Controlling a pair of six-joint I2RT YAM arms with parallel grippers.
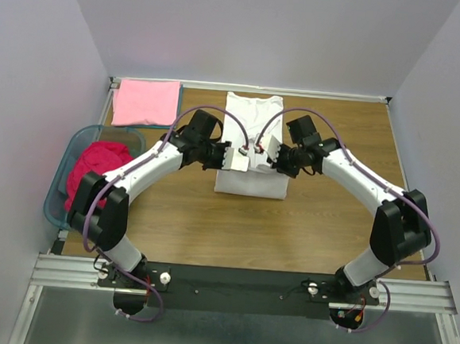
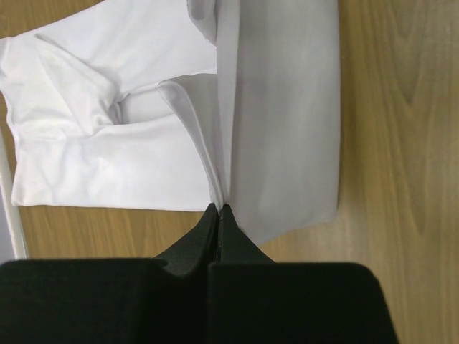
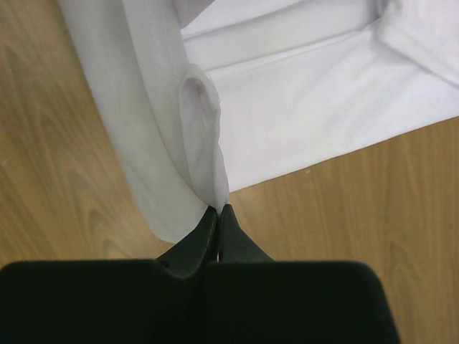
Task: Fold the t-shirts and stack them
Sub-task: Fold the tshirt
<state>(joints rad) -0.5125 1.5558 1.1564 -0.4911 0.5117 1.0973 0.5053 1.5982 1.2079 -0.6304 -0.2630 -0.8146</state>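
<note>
Wooden tabletop (image 1: 314, 218) fills the middle of the overhead frame, and the white t-shirt (image 1: 254, 118) lies at the middle of its far edge. The left gripper (image 2: 221, 209) and right gripper (image 3: 217, 209) each pinch a raised fold of it, jaws closed. The pink t-shirt (image 1: 146, 102) lies upper left. The magenta-red t-shirt (image 1: 95, 169) sits in the teal basket (image 1: 55, 198) at left.

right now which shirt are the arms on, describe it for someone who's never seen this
On the wooden table, look to the middle of the far edge. The white t-shirt lies there, part folded, pinched by the left gripper and right gripper. It alone is white: the pink t-shirt sits back left, the magenta-red t-shirt in the teal basket.
</note>
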